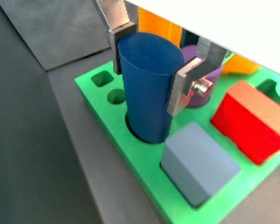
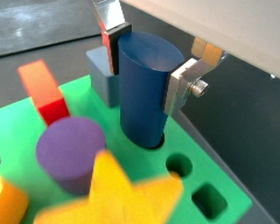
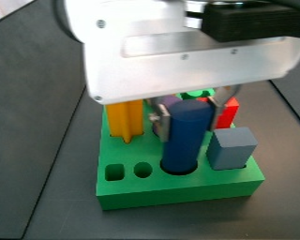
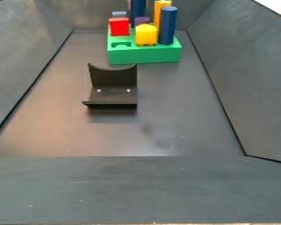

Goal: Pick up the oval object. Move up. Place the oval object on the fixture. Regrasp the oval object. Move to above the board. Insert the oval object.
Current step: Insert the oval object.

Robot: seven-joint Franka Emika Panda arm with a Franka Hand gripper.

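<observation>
Most of the task looks done: the oval object [image 1: 150, 83] stands upright with its lower end still above a hole of the board [image 1: 130, 149], the pincer [image 1: 150, 54] grasping its upper part, leaving only insertion and release, while the fixture [image 4: 110, 86] sits bare, well apart from the board.

No legible text, label, brand, number or sign is shown in any view. The tall, smooth, deep blue oval object [image 1: 150, 86] is unmarked, as are the thick bright green board [image 1: 129, 149], the flat silver plates of the gripper [image 1: 149, 52] at the oval object over the board, and the dark L-shaped fixture [image 4: 111, 86] at centre left of a side view. The other coloured pegs in the board and the dark grey floor are likewise seen to be blank.
</observation>
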